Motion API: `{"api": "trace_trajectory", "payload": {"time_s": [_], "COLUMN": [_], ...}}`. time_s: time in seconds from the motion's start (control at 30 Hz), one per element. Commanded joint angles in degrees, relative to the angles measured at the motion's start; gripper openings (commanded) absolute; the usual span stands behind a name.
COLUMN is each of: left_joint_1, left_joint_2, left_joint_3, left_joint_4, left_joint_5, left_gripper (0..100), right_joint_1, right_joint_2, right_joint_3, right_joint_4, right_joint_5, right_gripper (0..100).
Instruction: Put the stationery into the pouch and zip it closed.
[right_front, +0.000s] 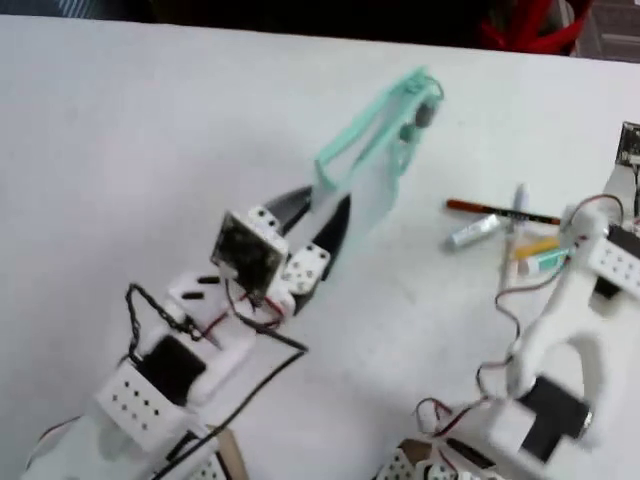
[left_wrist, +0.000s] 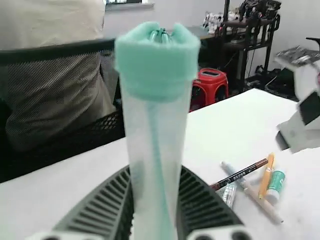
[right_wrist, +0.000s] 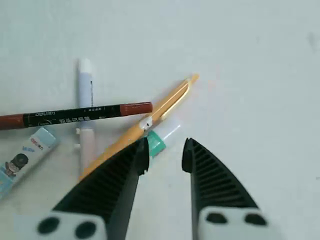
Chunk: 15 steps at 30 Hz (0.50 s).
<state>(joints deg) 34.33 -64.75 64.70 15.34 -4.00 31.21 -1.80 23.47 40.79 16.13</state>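
Closest to me, my left gripper (left_wrist: 155, 172) is clamped on the clear, teal-trimmed pouch (left_wrist: 157, 100), which sticks out past its fingertips. My right gripper (right_wrist: 165, 150) hangs partly open, holding nothing. Just beyond its tips lie a teal-capped tube (right_wrist: 157, 142), an orange pen (right_wrist: 150, 117), a brown pencil (right_wrist: 75, 116) and a white pen (right_wrist: 86, 110), bunched on the table (right_wrist: 250, 60).

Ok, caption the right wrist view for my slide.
Open right pincer poised above an orange pen, dark pencil alongside, on the white table.
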Motion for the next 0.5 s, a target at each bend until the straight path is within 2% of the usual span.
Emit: {"api": "trace_trajectory", "payload": {"time_s": [0.0, 0.13, 0.27, 0.33, 0.47], "left_joint_1": [1.01, 0.48, 0.48, -0.92, -3.47], "left_joint_2": [0.13, -0.22, -0.31, -0.31, -0.31], "left_joint_3": [0.09, 6.86, 11.25, 11.6, 11.69], "left_joint_4": [-3.43, -5.54, -5.89, -5.8, -5.54], "left_joint_5": [-1.32, -1.49, -1.49, -1.58, -1.49], "left_gripper": [3, 3, 3, 3, 4], "right_joint_1": [-3.74, -7.25, -7.6, -7.6, -9.01], "right_joint_2": [7.87, 14.55, 17.89, 18.68, 18.77], "right_joint_3": [-7.82, -15.38, -21.27, -23.12, -24.88], "right_joint_4": [3.3, 9.63, 14.2, 15.43, 17.54], "right_joint_5": [-8.7, -19.96, -30.42, -32.79, -33.32], "right_gripper": [12.2, 12.3, 12.3, 13.1, 21.7]}}
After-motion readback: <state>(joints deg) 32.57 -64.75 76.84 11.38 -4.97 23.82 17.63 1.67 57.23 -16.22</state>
